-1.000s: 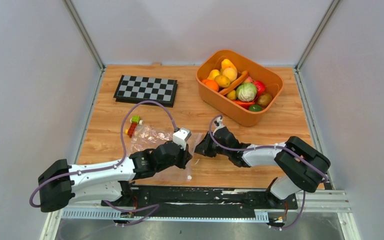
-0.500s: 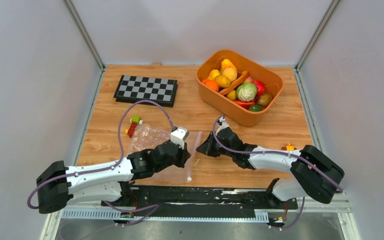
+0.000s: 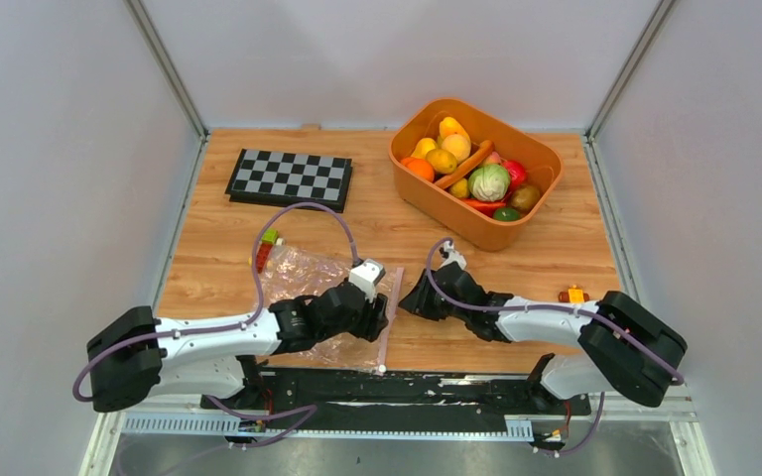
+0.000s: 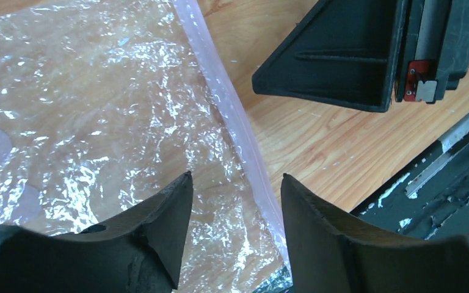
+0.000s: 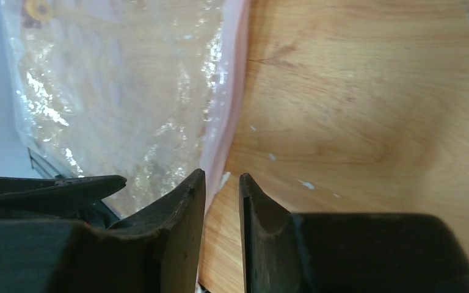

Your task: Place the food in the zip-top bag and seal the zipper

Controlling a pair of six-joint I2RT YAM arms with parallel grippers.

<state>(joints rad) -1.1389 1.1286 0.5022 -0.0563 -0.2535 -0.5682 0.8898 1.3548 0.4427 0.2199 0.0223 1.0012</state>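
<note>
The bag [image 3: 303, 278] lies flat at 7 o'clock on the table [image 3: 575, 248]; the food [image 3: 476, 169] sits in the tub [image 3: 456, 228] at 1 o'clock. The left gripper [image 4: 235, 177] hangs spread, released, over the zipper [image 4: 232, 122]; the right gripper [image 5: 221, 177] is barely parted, empty.

A flat black-and-white checkerboard [image 3: 289, 178] is laid far left on the wooden table [image 3: 377, 233], an orange plastic tub [image 3: 456, 226] far right; a small orange block toy [image 3: 572, 295] is seen near the right edge.

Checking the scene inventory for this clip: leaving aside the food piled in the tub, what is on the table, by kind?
zip-top bag: 1
orange tub: 1
checkerboard: 1
small block toys: 2
Total: 5
</note>
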